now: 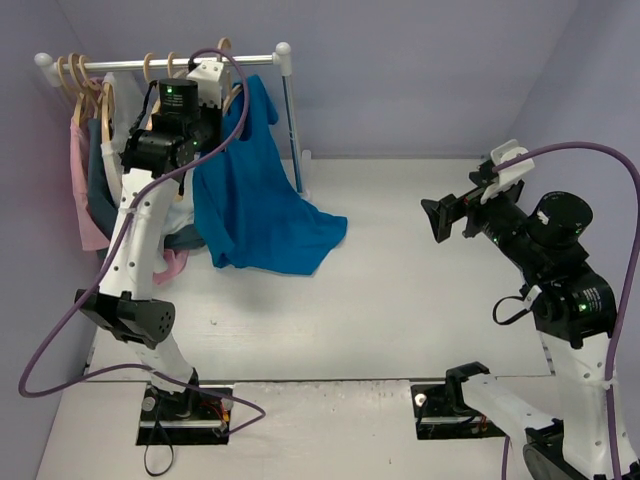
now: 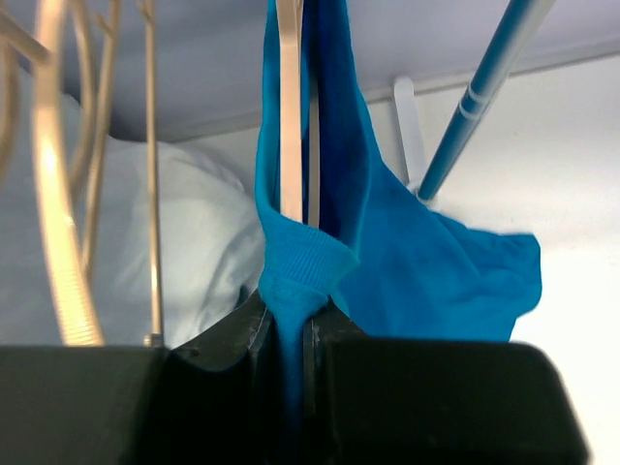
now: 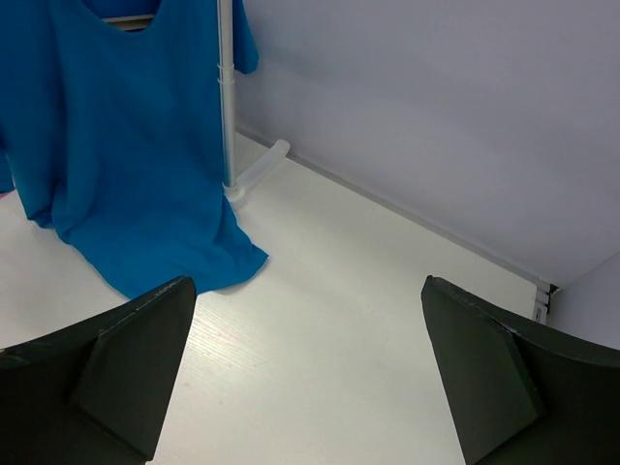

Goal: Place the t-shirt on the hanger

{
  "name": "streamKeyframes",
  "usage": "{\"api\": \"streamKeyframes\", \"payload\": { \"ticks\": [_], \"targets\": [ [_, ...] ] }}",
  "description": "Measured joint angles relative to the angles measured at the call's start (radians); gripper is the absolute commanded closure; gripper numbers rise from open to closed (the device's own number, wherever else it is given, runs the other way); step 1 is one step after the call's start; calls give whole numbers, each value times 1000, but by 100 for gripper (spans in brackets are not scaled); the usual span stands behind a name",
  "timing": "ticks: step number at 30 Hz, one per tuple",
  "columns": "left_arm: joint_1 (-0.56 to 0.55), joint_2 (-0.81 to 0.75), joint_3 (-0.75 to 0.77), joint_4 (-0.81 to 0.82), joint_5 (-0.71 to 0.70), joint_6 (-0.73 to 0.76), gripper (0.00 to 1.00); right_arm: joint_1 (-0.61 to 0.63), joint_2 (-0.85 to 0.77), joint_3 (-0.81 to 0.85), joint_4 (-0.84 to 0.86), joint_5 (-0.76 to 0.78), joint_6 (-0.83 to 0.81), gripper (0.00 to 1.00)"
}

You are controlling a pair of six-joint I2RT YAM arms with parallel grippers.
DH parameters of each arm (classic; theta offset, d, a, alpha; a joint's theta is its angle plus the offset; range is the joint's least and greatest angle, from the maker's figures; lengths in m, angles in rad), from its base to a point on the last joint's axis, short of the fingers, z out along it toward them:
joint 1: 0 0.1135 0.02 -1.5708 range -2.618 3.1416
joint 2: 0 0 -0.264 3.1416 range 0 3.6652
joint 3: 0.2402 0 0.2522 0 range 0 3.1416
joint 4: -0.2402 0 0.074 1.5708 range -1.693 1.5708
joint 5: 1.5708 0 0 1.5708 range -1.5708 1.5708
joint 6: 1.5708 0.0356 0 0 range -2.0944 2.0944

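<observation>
Your white table (image 1: 400,280) sits between pale lavender walls. A clothes rack (image 1: 125,64) at its far left carries spare wooden hangers (image 1: 75,80) and other garments (image 1: 90,190). The blue t-shirt (image 1: 250,200) hangs by that rack, its hem pooled on the table. Your left hand (image 2: 289,329) is clenched on the shirt's collar, where the hanger (image 2: 289,107) rises just above it. Your right hand (image 1: 438,220) is released, well apart to the right.

The white table (image 1: 400,290) carries a clothes rack (image 1: 125,64) standing at its far left corner, and the lower hem of the hanging blue t-shirt (image 1: 265,225) pools on it beside the rack's post.
</observation>
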Motion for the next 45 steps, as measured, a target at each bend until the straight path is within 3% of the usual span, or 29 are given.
{"api": "streamKeyframes", "payload": {
  "ticks": [3,6,9,10,11,15,19,26,34,45],
  "targets": [
    [0,-1,-60,13,12,-10,98,0,-8,-21,1,5,3,0],
    [0,-1,-120,59,16,-16,84,0,-8,-43,4,10,6,0],
    [0,-11,-162,85,17,-19,54,0,-8,-65,4,15,6,0],
    [0,-17,-170,85,17,-23,33,0,-7,-69,5,19,7,0],
    [0,-22,-173,86,17,-22,24,0,-5,-72,5,23,9,0],
    [0,-76,-188,95,17,-15,22,0,8,-79,5,63,21,0],
    [0,-225,-258,108,-2,-6,20,0,17,-84,6,128,47,0],
    [0,-694,-538,147,-92,8,20,0,-7,-147,19,174,45,0],
    [0,-1232,-939,121,-207,-14,20,8,-64,-232,56,405,139,0],
    [0,-1383,-1174,38,-237,-70,20,8,-137,-366,143,634,239,0]
  ]
}}
